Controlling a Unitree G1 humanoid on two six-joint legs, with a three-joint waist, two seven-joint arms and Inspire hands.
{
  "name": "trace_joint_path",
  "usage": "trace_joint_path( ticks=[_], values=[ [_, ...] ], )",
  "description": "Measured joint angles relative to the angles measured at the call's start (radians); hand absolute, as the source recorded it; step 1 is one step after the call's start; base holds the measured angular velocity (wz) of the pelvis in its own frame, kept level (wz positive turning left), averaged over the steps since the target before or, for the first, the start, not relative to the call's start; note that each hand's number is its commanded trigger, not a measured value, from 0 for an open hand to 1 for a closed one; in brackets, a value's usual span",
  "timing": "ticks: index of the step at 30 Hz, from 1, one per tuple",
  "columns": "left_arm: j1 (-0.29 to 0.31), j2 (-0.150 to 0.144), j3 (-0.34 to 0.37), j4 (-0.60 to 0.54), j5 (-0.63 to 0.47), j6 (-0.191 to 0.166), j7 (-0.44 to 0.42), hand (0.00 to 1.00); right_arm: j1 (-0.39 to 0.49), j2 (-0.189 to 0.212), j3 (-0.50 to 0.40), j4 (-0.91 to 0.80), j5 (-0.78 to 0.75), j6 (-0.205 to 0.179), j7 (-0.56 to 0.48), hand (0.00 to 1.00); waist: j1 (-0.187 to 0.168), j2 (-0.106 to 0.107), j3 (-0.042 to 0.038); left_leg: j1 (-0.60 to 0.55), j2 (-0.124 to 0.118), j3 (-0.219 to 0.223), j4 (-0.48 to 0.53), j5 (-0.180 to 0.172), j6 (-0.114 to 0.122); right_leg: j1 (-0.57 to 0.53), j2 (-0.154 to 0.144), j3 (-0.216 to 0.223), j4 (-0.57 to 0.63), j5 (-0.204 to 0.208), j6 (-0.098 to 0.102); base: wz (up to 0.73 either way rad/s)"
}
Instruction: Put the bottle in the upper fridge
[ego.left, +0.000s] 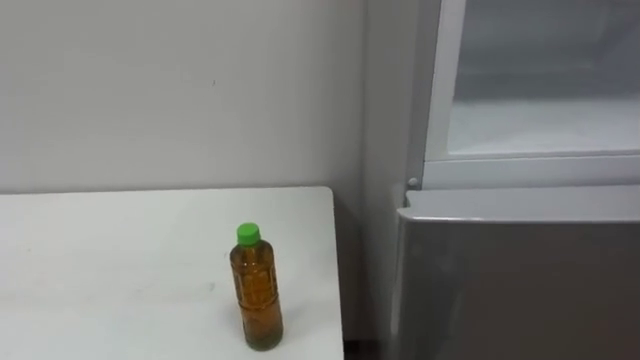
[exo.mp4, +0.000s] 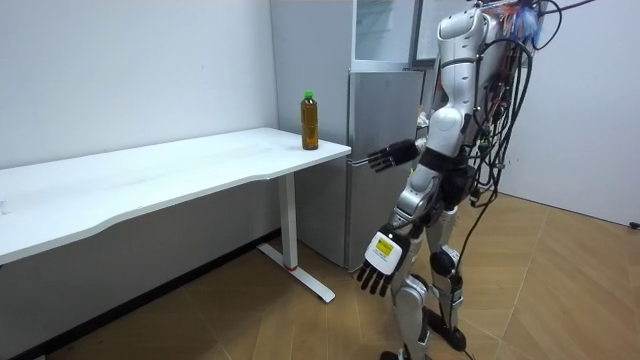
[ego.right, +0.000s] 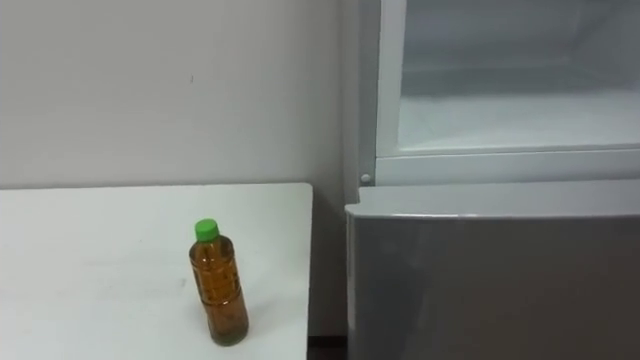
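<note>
From the head camera I get the upper fridge compartment (ego.left: 545, 125) standing open at about 2 o'clock. Its pale interior is cut off by the top and right edges, so I cannot tell how deep it runs or what shelves it has. Below it the grey lower door (ego.left: 520, 285) is shut and runs off the bottom edge.

The bottle (ego.left: 257, 295) stands upright on the white counter (ego.left: 120, 270) at roughly 7 o'clock in my feed. It is close to the counter's right edge, with a narrow gap between that edge and the fridge. Any print on its side is too blurred for me to read.

It is a slim clear bottle, filled nearly to the neck with amber-brown liquid and topped with a bright green cap (ego.left: 248, 234).

In the room view the robot stands in front of the fridge, at the counter's end. Its right hand (exo.mp4: 385, 157) is held out at waist height towards the fridge, fingers straight and holding nothing. Its left hand (exo.mp4: 378, 262) hangs low by the thigh, fingers loosely spread and empty. Both are well apart from the bottle.
</note>
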Motion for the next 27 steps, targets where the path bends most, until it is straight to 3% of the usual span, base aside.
trace_joint_path(
  ticks=[5,10,19,22,27],
  values=[
    [-0.002,0.011,-0.001,-0.006,0.000,0.000,-0.001,0.00,-0.001,-0.011,0.028,-0.067,-0.008,0.006,0.010,0.00,0.022,-0.009,0.0006,0.001,0.000,0.000,0.000,0.000,0.000,0.000,0.000,-0.001,0.005,0.000,0.000,0.00],
    [0.000,0.011,-0.001,0.003,0.001,0.000,0.000,0.00,-0.018,-0.010,0.034,-0.201,-0.007,0.009,0.004,0.00,0.029,-0.004,0.0035,0.008,0.001,0.000,-0.002,-0.001,0.001,0.002,-0.001,0.001,0.015,0.000,0.000,0.00],
    [0.004,0.011,-0.005,0.000,0.013,0.008,-0.001,0.00,-0.073,-0.012,0.034,-0.336,0.000,0.012,0.001,0.00,0.064,-0.001,-0.0002,-0.015,0.000,-0.008,0.005,-0.003,0.004,-0.007,-0.002,-0.003,0.017,0.003,0.000,0.02],
    [0.005,0.011,-0.005,-0.003,0.015,0.008,-0.001,0.00,-0.106,-0.012,0.034,-0.347,0.015,0.012,-0.027,0.00,0.069,-0.009,-0.0040,-0.021,-0.001,-0.015,0.007,-0.003,0.004,-0.005,-0.002,-0.011,0.018,0.004,0.000,0.07],
    [0.017,0.012,0.001,-0.004,0.021,0.007,-0.001,0.00,-0.166,-0.013,0.024,-0.349,0.017,0.012,-0.067,0.00,0.074,-0.024,-0.0028,-0.013,-0.001,-0.029,0.007,-0.003,0.003,-0.001,-0.003,-0.029,0.018,0.004,0.000,0.08]
  ],
)
